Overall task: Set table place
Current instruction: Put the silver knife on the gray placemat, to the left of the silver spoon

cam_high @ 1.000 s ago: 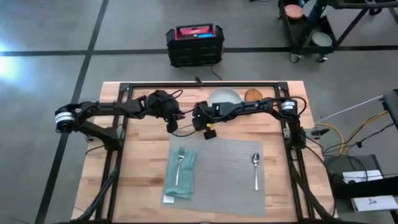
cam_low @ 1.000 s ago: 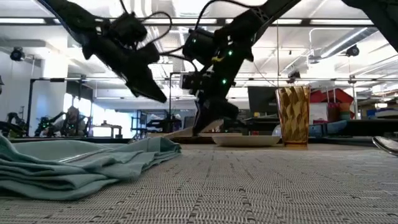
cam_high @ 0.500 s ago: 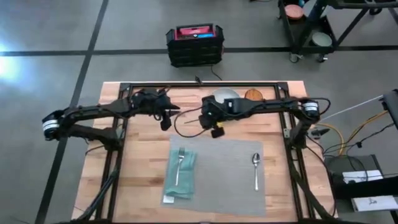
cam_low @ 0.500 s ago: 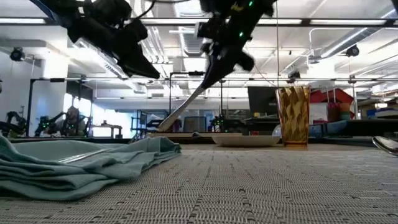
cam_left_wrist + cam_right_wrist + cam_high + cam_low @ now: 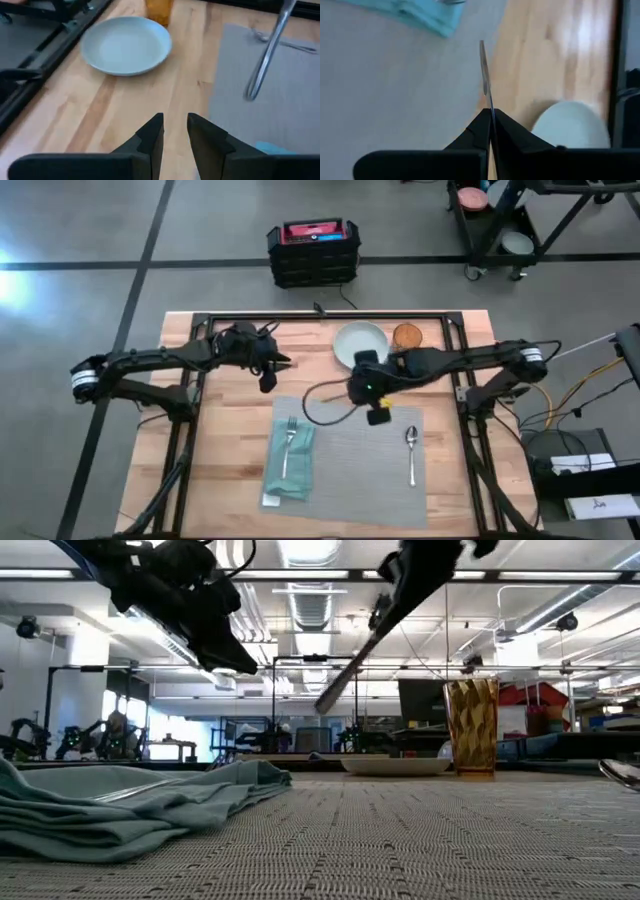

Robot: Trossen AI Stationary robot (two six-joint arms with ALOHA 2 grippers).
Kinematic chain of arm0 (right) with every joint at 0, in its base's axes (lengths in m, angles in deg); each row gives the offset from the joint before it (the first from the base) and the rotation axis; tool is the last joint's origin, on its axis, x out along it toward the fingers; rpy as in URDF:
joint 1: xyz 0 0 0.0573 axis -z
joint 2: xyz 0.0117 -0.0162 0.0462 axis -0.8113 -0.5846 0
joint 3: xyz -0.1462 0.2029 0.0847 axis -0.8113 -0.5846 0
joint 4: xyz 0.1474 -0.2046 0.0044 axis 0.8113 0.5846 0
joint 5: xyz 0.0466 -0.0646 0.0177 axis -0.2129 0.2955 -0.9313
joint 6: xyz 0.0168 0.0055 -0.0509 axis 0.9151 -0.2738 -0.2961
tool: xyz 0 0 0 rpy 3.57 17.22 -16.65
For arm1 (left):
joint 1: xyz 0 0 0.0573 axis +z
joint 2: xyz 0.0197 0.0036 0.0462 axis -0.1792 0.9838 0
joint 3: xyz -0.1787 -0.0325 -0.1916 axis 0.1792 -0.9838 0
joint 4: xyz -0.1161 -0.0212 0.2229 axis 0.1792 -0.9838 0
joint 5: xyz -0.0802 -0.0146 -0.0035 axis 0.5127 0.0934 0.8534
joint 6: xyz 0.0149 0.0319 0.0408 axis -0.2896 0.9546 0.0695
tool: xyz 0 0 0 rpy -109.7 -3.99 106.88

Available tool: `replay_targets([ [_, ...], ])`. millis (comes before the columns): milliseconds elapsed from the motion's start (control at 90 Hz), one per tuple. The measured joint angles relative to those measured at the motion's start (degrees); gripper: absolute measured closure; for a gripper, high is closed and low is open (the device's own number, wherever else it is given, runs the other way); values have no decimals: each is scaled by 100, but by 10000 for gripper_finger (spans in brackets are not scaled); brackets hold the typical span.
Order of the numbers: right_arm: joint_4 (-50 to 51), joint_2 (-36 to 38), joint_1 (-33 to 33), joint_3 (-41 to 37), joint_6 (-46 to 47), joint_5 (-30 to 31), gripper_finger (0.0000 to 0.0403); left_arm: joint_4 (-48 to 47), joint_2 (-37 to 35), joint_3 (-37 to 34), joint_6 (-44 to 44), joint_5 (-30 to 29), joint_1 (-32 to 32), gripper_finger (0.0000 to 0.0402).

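The grey placemat (image 5: 350, 450) lies at the table's near middle. The teal napkin (image 5: 290, 465) with the fork (image 5: 289, 442) rests on its left part, the spoon (image 5: 411, 450) on its right. The pale plate (image 5: 360, 342) and the amber glass (image 5: 407, 335) stand on the wood beyond the mat. My right gripper (image 5: 372, 408) hangs above the mat's far edge, shut on the knife (image 5: 360, 645). Left of the mat's far corner, my left gripper (image 5: 268, 375) hovers over bare wood with a narrow gap between its fingers (image 5: 175, 122) and nothing in it. My right gripper pinches one end of the knife (image 5: 491, 116) between its two fingers. The knife runs on straight out past the fingertips, seen edge-on. It is lifted clear of the table and slants down toward the left, its free end (image 5: 250, 92) lowest.
A black frame (image 5: 320, 317) runs around the table's far and side edges. A black crate (image 5: 312, 250) stands on the floor beyond the table. Bare mat lies between napkin and spoon.
My right gripper has carried the knife from the table's far middle toward the near right, over the mat's far edge, and upward. The knife's lower end has come up off the table. My left gripper has drawn back toward the left and then stayed.
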Motion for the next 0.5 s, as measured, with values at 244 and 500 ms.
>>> replay_targets([
  [244, -43, 114, -976, 4, -228, 156, 403, 919, 443, -3, -636, 1000, -771, 326],
  [500, -152, 18, -1638, 4, -254, 894, 403, 2648, 1308, -3, -1239, 1552, -1520, 297],
])
